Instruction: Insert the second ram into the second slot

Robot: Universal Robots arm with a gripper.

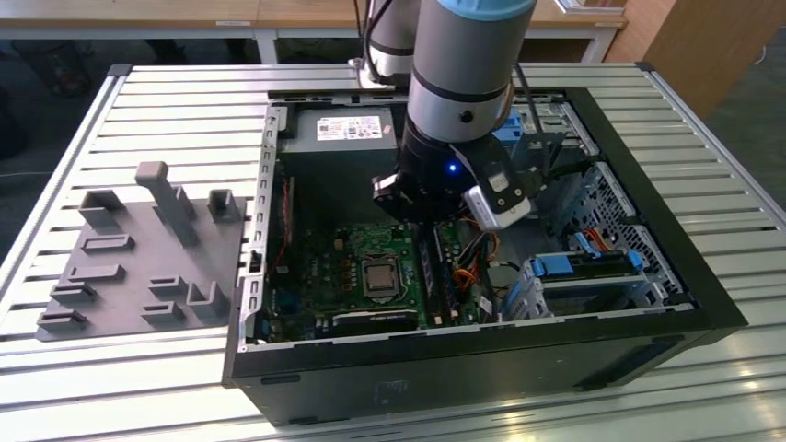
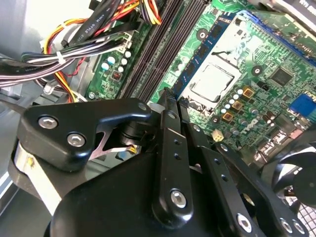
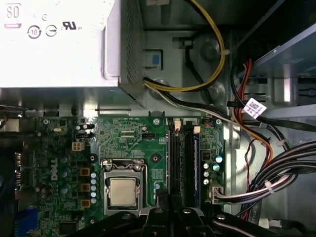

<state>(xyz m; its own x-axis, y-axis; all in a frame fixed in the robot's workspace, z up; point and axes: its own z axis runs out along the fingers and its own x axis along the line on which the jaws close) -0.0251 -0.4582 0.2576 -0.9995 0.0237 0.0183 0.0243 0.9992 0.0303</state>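
**Second ram [image 3: 175, 163] in the slot bank**

Seems a thin dark strip, edge-on among long ribbed slots [image 2: 163, 49], just beside the square metal CPU socket [image 3: 122, 191]. Cannot tell if fully seated. Just above: matte black gripper [image 2: 169, 102], fingers drawn together, gripping nothing visible.

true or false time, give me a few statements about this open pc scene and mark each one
1. The computer case lies open on a slatted table. True.
2. The gripper hangs over the grey fixture. False: it is inside the case, above the motherboard, by the memory slots.
3. A cooler covers the processor. False: its metal top is bare.
4. The grey fixture lies to the exterior view's left of the case. True.
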